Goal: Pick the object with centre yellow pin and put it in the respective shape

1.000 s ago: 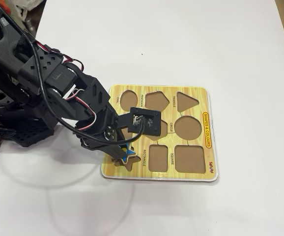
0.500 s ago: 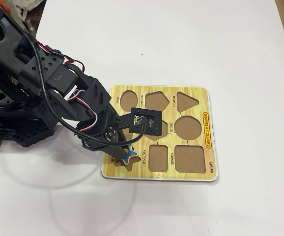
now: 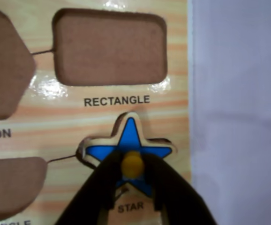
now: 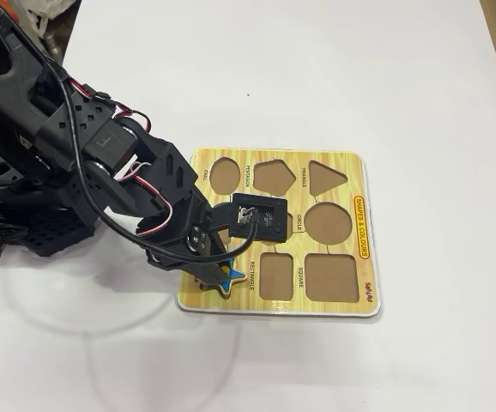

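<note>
Here my gripper (image 3: 133,176) is closed on the yellow knob (image 3: 132,162) at the centre of the blue star piece (image 3: 128,140), one black finger (image 3: 100,187) on each side of it. In the wrist view the star spreads out just ahead of my fingertips, its upper point aimed at the word RECTANGLE, its pale wooden edge showing round the upper and side arms. It lies over the star recess (image 3: 81,152) of the yellow board (image 3: 102,117), with the label STAR directly under my fingers; a thin dark gap shows at the left arm of the star, and I cannot tell whether the piece sits fully down. Beyond the star, farther from me, is the empty rectangle recess (image 3: 109,47).

In the fixed view my gripper (image 4: 218,276) is over the near left corner of the board (image 4: 351,184), the star (image 4: 230,276) peeking out beneath it, on a white table (image 4: 359,77).
</note>
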You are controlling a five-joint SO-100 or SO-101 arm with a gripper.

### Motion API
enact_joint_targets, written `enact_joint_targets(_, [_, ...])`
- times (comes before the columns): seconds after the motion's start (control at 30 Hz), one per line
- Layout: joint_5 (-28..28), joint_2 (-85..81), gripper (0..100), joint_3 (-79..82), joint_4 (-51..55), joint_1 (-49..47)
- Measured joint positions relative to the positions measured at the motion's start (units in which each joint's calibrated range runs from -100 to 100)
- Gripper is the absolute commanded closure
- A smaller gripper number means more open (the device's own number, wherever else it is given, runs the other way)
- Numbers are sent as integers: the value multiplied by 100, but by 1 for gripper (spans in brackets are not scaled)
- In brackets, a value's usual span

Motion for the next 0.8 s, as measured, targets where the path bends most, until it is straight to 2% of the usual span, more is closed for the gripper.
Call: enact_joint_targets(0.8, [255,0,99,-9,-34,37])
